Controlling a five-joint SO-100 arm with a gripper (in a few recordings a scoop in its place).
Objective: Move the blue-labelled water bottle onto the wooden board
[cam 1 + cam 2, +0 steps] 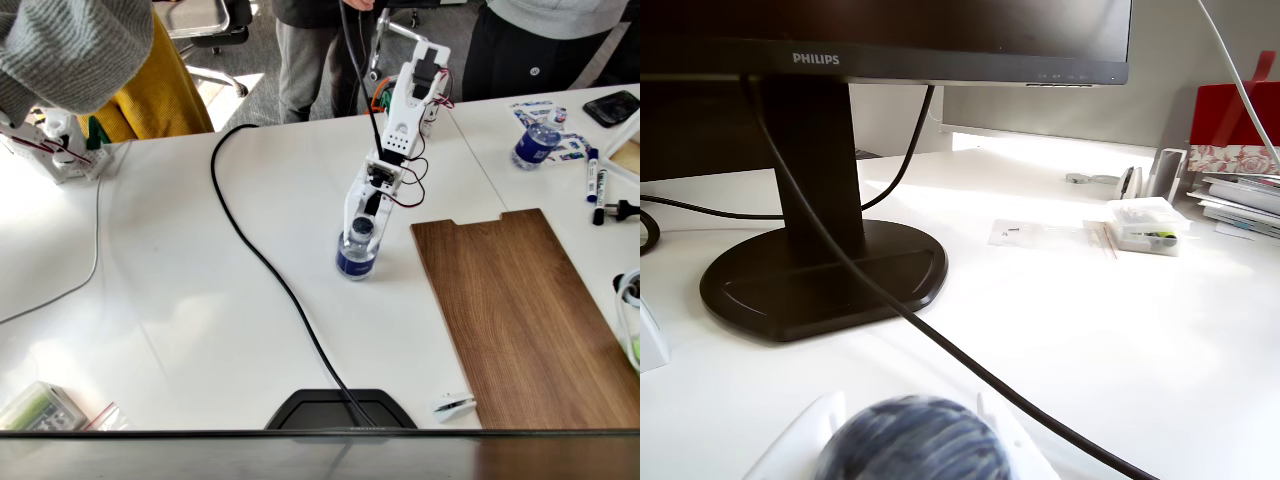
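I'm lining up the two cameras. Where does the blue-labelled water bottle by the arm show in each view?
Fixed view: the blue-labelled water bottle stands centre, left of the wooden board, under the end effector.
Wrist view: the bottle is a blurred blue shape at the bottom edge between the white fingers.
Shared landmark: the black cable across the white table.

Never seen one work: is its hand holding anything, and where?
The hand sits around the small clear blue-labelled water bottle at its cap and upper body; whether it is gripping cannot be told.
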